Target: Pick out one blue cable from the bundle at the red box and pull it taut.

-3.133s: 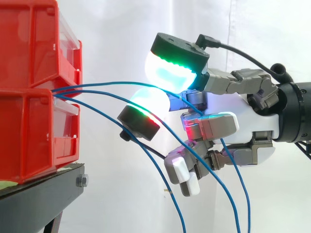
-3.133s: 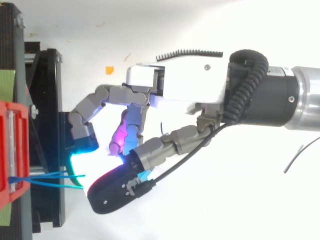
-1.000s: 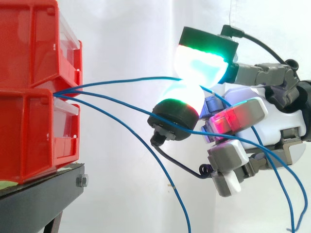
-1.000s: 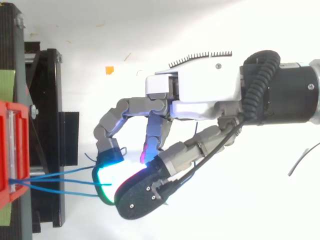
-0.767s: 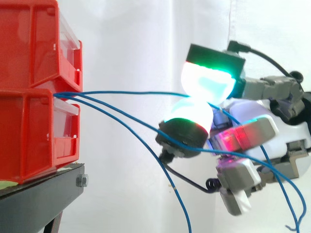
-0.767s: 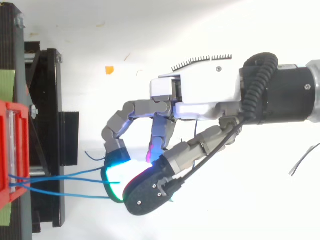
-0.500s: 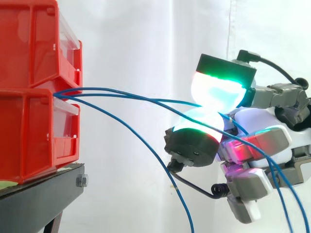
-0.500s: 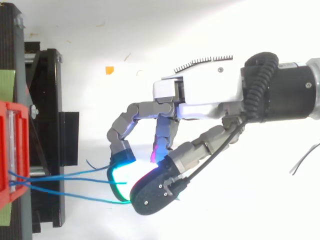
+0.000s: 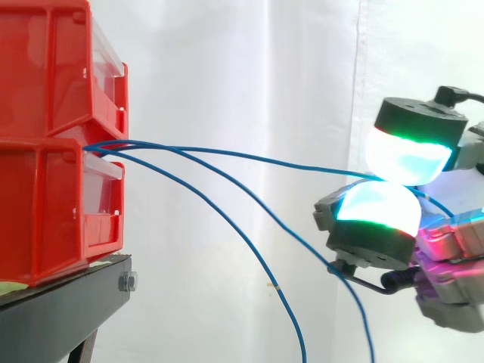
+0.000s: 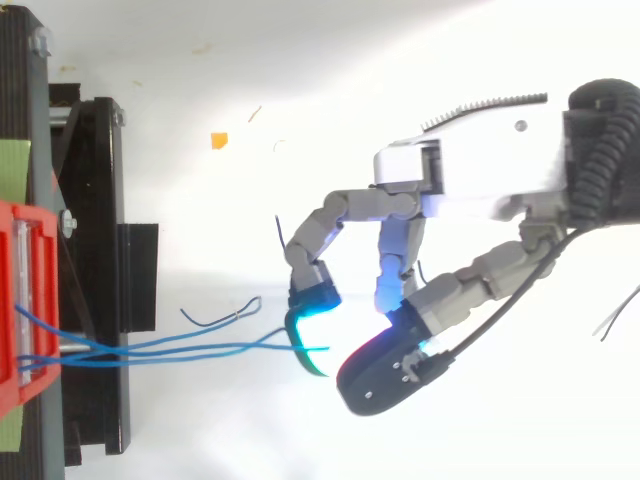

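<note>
Two stacked red bins [image 9: 53, 144] stand at the left on a black stand [image 9: 68, 306]. Several thin blue cables come out between the bins. One blue cable [image 9: 249, 156] runs almost straight across to my hand [image 9: 378, 215], which is shut on it between two glowing cyan-green pads. Two other blue cables sag from the bins to the bottom edge. From above, the hand [image 10: 480, 170] sits right of the red bin [image 10: 20, 300], its curled finger and thumb meeting at the end of the cable bundle [image 10: 200, 348].
A white curtain hangs behind the work. A small orange scrap [image 10: 218, 140] lies on the white floor. A loose cable end [image 10: 230, 318] curls just above the bundle. A thin dark wire [image 10: 615, 315] lies at the right edge.
My hand has moved right, away from the bins, with the cable pinched. That cable now runs straighter, while the two others still sag.
</note>
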`<state>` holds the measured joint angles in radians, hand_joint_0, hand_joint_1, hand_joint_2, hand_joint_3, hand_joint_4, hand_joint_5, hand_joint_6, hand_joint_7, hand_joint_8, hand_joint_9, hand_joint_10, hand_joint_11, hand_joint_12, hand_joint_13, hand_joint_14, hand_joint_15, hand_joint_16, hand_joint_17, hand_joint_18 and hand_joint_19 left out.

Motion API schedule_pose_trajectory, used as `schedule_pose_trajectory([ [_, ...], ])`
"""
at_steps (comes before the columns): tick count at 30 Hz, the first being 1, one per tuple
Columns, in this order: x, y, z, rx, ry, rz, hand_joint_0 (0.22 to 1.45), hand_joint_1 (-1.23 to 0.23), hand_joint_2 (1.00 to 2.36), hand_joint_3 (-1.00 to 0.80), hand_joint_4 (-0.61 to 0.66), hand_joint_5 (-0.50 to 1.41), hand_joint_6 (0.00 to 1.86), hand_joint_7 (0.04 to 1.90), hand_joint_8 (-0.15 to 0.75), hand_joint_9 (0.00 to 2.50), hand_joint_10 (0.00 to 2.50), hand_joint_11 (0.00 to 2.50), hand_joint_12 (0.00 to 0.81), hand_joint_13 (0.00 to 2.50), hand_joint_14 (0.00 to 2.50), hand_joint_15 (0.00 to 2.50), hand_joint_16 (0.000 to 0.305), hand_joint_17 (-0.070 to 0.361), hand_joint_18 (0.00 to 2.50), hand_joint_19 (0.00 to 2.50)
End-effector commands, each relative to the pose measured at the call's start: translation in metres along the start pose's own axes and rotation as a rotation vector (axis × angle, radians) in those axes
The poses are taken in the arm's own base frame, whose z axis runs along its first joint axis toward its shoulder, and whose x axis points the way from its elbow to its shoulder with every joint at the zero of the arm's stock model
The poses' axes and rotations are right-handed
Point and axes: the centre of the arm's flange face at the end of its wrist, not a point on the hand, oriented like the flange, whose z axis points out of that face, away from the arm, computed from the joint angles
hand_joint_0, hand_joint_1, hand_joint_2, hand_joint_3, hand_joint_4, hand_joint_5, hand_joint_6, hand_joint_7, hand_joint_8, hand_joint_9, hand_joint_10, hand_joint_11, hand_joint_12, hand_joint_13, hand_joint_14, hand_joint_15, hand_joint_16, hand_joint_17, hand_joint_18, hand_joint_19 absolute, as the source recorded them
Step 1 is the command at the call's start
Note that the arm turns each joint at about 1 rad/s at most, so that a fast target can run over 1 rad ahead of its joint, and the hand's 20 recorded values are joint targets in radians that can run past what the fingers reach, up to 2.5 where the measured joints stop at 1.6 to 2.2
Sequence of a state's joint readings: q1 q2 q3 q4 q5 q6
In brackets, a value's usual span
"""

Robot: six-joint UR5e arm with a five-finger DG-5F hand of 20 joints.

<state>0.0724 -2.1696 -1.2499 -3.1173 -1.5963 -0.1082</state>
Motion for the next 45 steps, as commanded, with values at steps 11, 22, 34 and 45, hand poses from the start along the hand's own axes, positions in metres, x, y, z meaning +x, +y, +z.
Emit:
schedule_pose_trajectory([
  [11,0.0011,-0.0024,-0.0007,-0.111,-0.062,0.062,0.61,-0.79,1.02,-0.05,-0.18,-0.06,0.85,1.15,0.223,1.34,0.02,1.18,0.239,1.41,0.01,1.47,0.032,0.072,1.31,1.44],
  [22,0.0023,-0.0012,0.0003,-0.12,-0.06,0.027,0.61,-0.8,1.02,-0.05,-0.18,-0.06,0.84,1.15,0.209,1.39,0.02,1.3,0.234,1.45,0.0,1.59,0.031,0.069,1.31,1.5],
  [34,0.0021,-0.0011,0.0004,-0.121,-0.062,0.024,0.61,-0.8,1.02,-0.04,-0.18,-0.06,0.84,1.15,0.223,1.38,0.02,1.24,0.244,1.45,0.0,1.55,0.03,0.068,1.3,1.48],
  [45,0.0021,-0.0011,0.0004,-0.121,-0.062,0.024,0.59,-0.77,1.02,-0.03,-0.18,-0.06,0.86,1.12,0.211,1.37,0.02,1.22,0.217,1.41,0.01,1.5,0.031,0.069,1.25,1.39],
])
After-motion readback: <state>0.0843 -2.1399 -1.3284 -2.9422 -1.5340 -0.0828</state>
